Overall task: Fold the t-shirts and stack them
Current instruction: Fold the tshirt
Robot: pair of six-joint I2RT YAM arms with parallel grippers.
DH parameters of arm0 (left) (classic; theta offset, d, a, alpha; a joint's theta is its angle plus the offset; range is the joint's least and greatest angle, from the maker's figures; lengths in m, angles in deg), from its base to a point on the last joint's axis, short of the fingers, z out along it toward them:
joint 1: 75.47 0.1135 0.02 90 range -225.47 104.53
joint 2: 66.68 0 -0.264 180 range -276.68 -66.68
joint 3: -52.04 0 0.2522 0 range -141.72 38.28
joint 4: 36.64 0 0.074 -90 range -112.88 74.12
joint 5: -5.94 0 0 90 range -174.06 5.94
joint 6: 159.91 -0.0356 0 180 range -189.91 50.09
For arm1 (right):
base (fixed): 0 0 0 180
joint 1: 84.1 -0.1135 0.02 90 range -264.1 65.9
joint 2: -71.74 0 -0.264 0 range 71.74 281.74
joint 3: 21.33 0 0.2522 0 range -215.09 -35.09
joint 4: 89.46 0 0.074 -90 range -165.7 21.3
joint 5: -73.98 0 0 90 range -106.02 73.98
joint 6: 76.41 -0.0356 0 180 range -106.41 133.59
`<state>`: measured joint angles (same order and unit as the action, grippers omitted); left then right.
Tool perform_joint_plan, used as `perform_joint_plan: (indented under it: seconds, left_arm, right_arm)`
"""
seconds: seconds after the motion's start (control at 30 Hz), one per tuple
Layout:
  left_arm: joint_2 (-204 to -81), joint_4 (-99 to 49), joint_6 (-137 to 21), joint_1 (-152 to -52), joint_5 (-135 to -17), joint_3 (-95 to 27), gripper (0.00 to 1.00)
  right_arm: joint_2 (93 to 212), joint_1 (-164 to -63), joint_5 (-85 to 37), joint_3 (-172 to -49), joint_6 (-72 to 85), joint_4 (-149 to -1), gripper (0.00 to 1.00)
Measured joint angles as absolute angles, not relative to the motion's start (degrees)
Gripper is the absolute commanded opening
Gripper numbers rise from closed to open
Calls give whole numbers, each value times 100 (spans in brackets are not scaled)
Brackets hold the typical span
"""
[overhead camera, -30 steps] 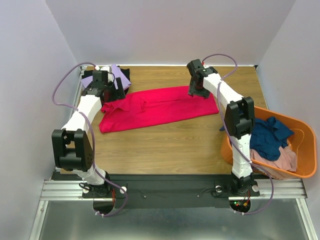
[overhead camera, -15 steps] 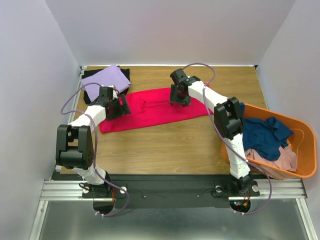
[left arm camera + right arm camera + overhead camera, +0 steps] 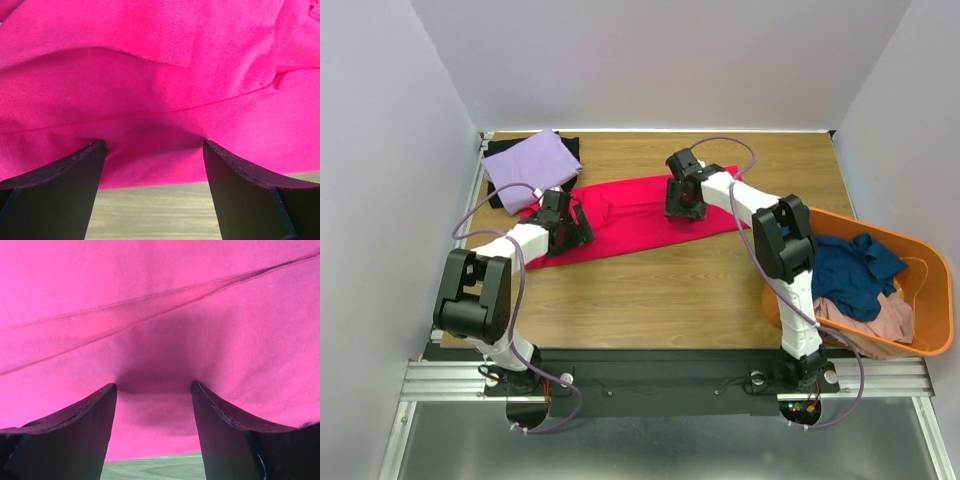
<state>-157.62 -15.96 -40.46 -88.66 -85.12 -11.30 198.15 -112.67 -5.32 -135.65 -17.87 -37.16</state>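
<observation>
I am working in a lab cell: white walls (image 3: 670, 60) are enclosing my wooden table (image 3: 650, 295) and the near aluminium rail (image 3: 440, 382).

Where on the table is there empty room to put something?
On the table, the biggest bare patch is the strip between the crimson t-shirt and the near edge. A thinner one runs behind that shirt, at the far edge. Crowded: the far left corner with the lavender t-shirt, and the orange tub on the right.
</observation>
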Motion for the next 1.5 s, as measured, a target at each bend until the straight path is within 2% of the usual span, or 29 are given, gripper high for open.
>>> perform_joint_plan:
  seconds: [0.4, 0.57, 0.73, 0.9, 1.07, 1.17, 1.37, 1.5]
  left_arm:
    - [-14652, -1325, -2568, -10191, -8842, -135, 91]
    - [-14182, -674, -2109, -10694, -8826, -11, 92]
    - [-13268, 297, -1895, -10809, -9071, -579, 95]
    - [-12698, 482, -1978, -10790, -9733, -1431, 94]
    - [-13351, 506, -2586, -10733, -10356, -1672, 89]
    - [-14354, 393, -3093, -10724, -10623, -1810, 86]
    - [-14955, 286, -4004, -10724, -10951, -2022, 84]
    - [-15233, 54, -4433, -10724, -11119, -2371, 79]
  right_arm:
    - [19614, -10786, -626, -13248, -1457, -3779, 68]
    - [19609, -10688, -574, -13248, -1230, -3761, 68]
    - [19531, -10653, -609, -13237, -1127, -3689, 68]
    - [19039, -10629, -814, -13012, -1074, -3611, 68]
    - [18492, -10629, -1070, -12859, -1059, -3630, 68]
    - [18342, -10629, -1223, -12712, -1063, -3650, 68]
    - [18335, -10629, -1437, -12262, -1068, -3659, 68]
    - [18335, -10629, -1527, -12177, -1072, -3672, 68]
